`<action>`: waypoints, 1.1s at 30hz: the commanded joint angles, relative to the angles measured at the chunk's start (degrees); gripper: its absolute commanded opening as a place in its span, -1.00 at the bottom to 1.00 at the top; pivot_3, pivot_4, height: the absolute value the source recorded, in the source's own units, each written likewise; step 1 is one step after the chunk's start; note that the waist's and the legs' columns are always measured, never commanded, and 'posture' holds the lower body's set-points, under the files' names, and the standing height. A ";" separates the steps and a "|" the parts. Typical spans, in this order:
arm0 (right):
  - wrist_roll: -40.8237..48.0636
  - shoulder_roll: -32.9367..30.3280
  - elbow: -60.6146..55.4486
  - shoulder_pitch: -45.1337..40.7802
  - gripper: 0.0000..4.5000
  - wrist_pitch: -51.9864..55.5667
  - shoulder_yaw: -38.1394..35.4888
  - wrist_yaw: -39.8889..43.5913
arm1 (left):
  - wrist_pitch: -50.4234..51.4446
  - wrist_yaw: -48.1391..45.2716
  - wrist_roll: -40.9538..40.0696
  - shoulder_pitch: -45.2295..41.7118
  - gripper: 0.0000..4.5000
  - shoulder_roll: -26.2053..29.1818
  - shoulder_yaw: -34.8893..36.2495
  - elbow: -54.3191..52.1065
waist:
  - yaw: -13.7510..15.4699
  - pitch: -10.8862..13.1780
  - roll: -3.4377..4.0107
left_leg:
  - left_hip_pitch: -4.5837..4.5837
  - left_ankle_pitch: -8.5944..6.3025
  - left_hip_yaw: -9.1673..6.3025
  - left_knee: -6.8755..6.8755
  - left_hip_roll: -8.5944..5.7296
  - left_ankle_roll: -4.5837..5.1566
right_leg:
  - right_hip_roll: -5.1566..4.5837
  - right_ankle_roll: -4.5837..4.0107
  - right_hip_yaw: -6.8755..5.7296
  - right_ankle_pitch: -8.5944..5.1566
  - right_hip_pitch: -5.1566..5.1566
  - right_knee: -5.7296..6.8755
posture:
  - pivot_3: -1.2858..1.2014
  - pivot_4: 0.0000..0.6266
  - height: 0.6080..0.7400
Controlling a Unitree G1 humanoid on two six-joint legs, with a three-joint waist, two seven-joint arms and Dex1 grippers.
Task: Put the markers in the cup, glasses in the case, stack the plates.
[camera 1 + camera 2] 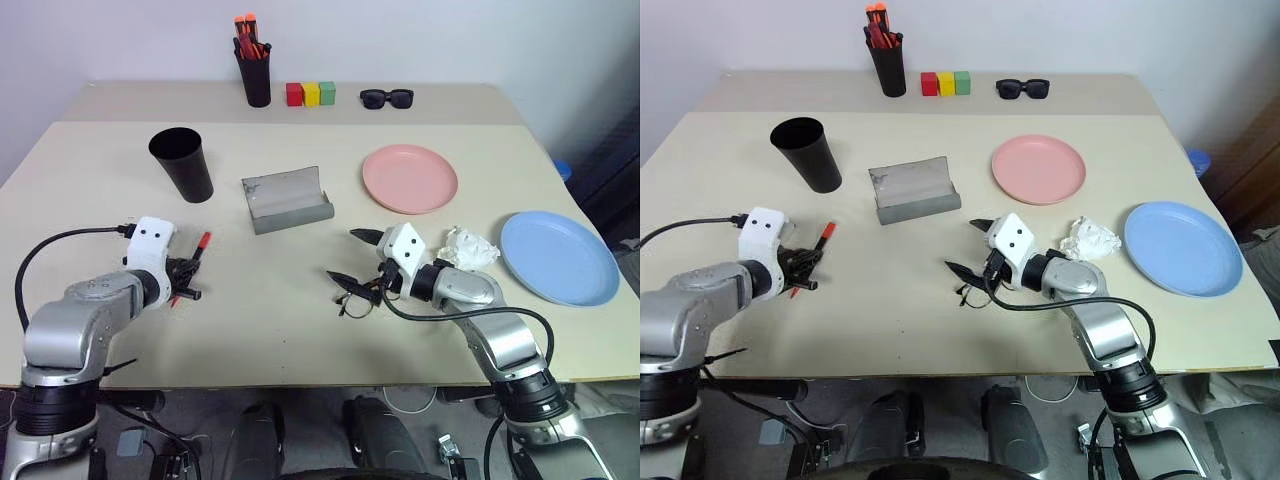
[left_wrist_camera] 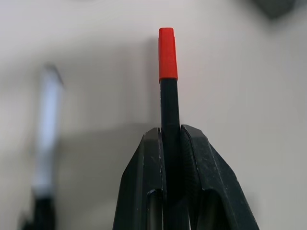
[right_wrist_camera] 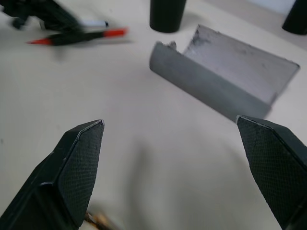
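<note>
Ahead of my left gripper (image 1: 185, 272), pinched on the red-capped marker (image 2: 168, 91), stands the cup (image 1: 182, 163). My right gripper (image 1: 352, 256) hovers spread beside the glasses (image 1: 357, 293).

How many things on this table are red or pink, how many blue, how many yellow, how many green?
Red or pink: 3 outside the pen cup, namely red-capped marker, red block, pink plate
Blue: 1, the blue plate
Yellow: 1, a block
Green: 1, a block
Total: 6 outside the pen cup

Grey-white marker (image 2: 45, 129) blurred beside the left gripper (image 2: 171, 139)
</note>
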 commanded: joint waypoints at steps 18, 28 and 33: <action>-9.98 22.21 19.75 -14.76 1.00 -11.41 -0.21 -24.01 | -53.05 22.79 19.78 -34.69 -0.99 -9.47 0.43 35.96 | 0.23 -0.05 -0.03 | -0.05 0.04 0.00 0.01 -0.04 -0.05 | 0.02 0.24 -0.07 0.14 -0.01 0.04 | 0.03 -0.52 0.73; -9.87 23.73 20.04 -15.07 1.00 -13.21 -1.65 -25.84 | -76.93 21.07 19.91 -44.62 -0.99 -10.98 -0.86 68.52 | -0.13 -0.05 -0.03 | -0.11 0.04 0.07 -0.02 -0.02 -0.05 | 0.02 0.26 -0.09 0.14 -0.09 0.01 | 0.03 -0.52 0.73; -9.67 23.81 19.02 -14.26 1.00 -13.30 -1.61 -26.05 | -80.27 19.97 19.33 -45.27 -0.99 -11.55 -0.99 74.90 | -0.12 -0.05 -0.03 | -0.13 0.04 0.07 -0.02 -0.01 -0.05 | 0.02 0.26 -0.09 0.14 -0.10 0.01 | 0.03 -0.52 0.73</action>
